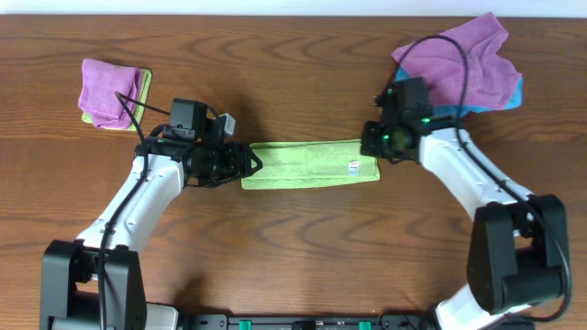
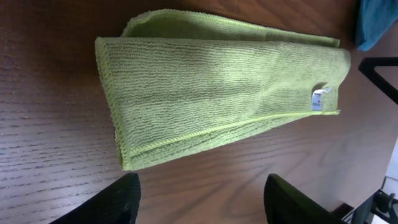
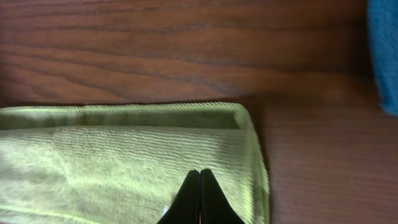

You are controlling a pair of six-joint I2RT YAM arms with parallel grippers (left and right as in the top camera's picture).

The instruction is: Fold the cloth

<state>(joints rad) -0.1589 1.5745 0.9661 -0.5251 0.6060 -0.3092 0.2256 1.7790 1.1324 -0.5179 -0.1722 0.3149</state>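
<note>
**Overhead view.** The cloth (image 1: 310, 165) lies on the table (image 1: 275, 55) between the two arms, folded into a long narrow strip. Its white tag (image 1: 353, 167) is near the right end. The left gripper (image 1: 249, 163) is at the strip's left end and the right gripper (image 1: 374, 145) at its right end. The left purple cloth (image 1: 108, 90) lies well apart. The right purple cloth (image 1: 459, 60) rests on a blue cloth (image 1: 514, 96) just behind the right arm.

**Left wrist view.** The fingers (image 2: 121, 199) are spread wide and hold nothing. The strip's long edge lies just ahead of them, and its layers are slightly offset along the far side.

**Right wrist view.** The fingers (image 3: 193, 199) are pressed together tip to tip over the strip's end. No fabric is caught between them.

**Risks.** The strip probably needs an end-to-end fold next.
- If the left gripper closes on the top layer only, the existing fold would peel open on lifting.
- A shallow or empty pinch on the right would let that end slip, leaving the corners skewed.
- Uneven lifting by the two arms could twist the strip.
</note>
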